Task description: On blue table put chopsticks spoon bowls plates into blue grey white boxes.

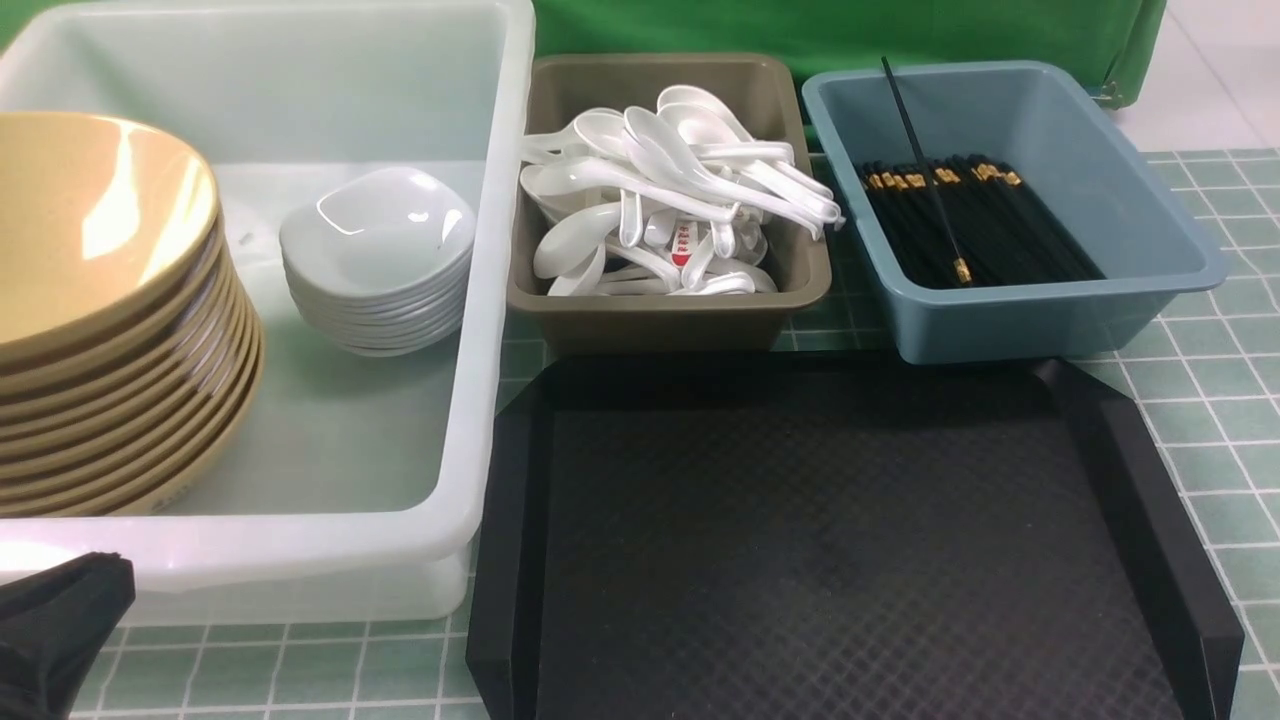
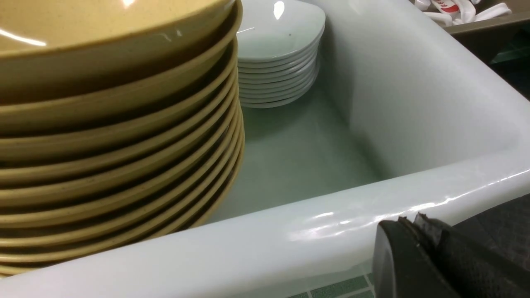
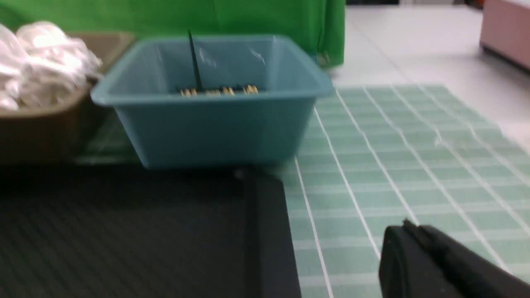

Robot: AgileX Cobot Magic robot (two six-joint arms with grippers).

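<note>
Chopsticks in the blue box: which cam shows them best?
Front view. It looks down into the blue box, showing the chopsticks laid flat, one leaning upright. Right wrist view is blurred, showing only gold tips and the leaning chopstick over the rim. Left wrist view shows none.

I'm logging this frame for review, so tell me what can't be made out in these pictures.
- Left gripper: cut off by the corner in the front and left wrist views; open or shut unclear.
- Right gripper: outside the front view, cropped and blurred in the right wrist view.
- Yellow plates: cut off by the front view's left edge.
- Chopsticks: mostly hidden behind the blue box wall in the right wrist view.
- Lower spoons: buried under the pile.
</note>
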